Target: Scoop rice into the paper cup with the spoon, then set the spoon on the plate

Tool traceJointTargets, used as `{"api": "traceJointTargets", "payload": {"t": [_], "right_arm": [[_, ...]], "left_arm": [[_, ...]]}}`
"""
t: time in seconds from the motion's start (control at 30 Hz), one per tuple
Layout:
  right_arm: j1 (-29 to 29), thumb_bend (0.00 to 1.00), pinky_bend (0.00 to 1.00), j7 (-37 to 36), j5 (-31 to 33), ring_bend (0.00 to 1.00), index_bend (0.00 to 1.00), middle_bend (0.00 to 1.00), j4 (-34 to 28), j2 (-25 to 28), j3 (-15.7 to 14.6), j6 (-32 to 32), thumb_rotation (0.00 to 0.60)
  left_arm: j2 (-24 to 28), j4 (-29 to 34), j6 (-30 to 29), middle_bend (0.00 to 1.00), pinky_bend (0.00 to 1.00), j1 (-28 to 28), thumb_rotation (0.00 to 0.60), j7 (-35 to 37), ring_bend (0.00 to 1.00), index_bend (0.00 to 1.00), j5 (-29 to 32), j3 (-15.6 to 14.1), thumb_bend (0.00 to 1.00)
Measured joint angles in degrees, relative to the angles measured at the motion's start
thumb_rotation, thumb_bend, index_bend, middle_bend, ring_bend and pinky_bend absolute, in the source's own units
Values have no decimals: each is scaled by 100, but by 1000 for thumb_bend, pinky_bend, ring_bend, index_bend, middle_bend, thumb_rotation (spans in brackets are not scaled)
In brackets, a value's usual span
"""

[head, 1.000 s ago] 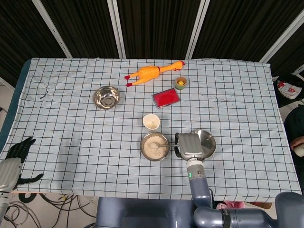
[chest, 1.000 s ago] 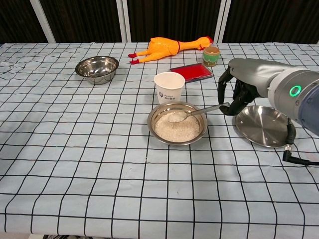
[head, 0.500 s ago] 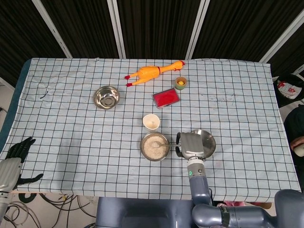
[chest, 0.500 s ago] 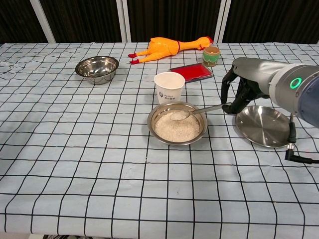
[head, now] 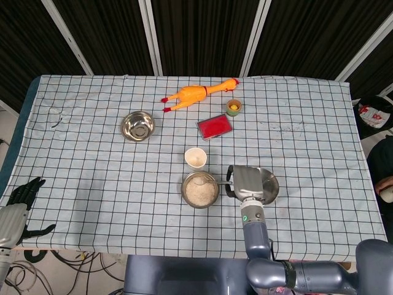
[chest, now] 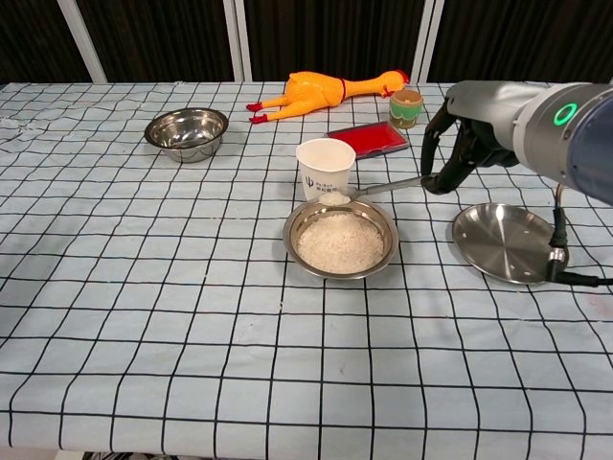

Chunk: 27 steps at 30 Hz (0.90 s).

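Observation:
My right hand (chest: 458, 144) grips the handle end of a metal spoon (chest: 383, 187). The spoon is lifted and roughly level, and its scoop carries rice above the far rim of the steel rice bowl (chest: 340, 240), just in front of the white paper cup (chest: 326, 168). The cup stands upright right behind the bowl. The steel plate (chest: 508, 241) lies to the right of the bowl, below the hand. In the head view the right hand (head: 242, 181) sits between the rice bowl (head: 199, 190) and the plate (head: 265, 184). My left hand (head: 24, 195) hangs past the table's near left edge, fingers apart and holding nothing.
A yellow rubber chicken (chest: 326, 91) lies at the back. A red flat tray (chest: 369, 139) and a small green cup (chest: 406, 107) sit behind the paper cup. An empty steel bowl (chest: 187, 129) stands at the back left.
My right hand has raised the spoon out of the rice, with rice in its scoop, and carried it back toward the paper cup. The left hand has not moved.

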<state>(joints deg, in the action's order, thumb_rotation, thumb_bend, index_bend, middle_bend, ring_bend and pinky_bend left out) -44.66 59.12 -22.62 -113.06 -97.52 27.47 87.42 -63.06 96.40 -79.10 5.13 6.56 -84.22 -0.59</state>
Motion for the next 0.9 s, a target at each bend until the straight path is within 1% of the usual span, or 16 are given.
{"api": "traceJointTargets", "payload": {"t": [0.2,0.4,0.53,0.63,0.9], "right_arm": [[-175,504,1000,16,149,1000,689,1000,-75,30,180,110,600],[-457,503,1000,97,411,1000,689,1000,-10,36,458,205,600],[-677,504,1000,156,550,1000,689,1000,131,28,607,234,600],[-780,505,1000,180,607,1000,689,1000,268,20,664,221,600],[-946,505,1000,180,742,1000,689,1000,777,40,742,40,600]], "left_arm": [[5,11,10,0,0,0,600,2,0,0,7,-3,9],[19,26,13,0,0,-9,600,27,0,0,51,6,10],[26,40,36,0,0,-6,600,30,0,0,67,6,10],[28,46,38,0,0,-9,600,31,0,0,71,4,10],[49,82,63,0,0,-12,600,74,0,0,95,1,10]]}}
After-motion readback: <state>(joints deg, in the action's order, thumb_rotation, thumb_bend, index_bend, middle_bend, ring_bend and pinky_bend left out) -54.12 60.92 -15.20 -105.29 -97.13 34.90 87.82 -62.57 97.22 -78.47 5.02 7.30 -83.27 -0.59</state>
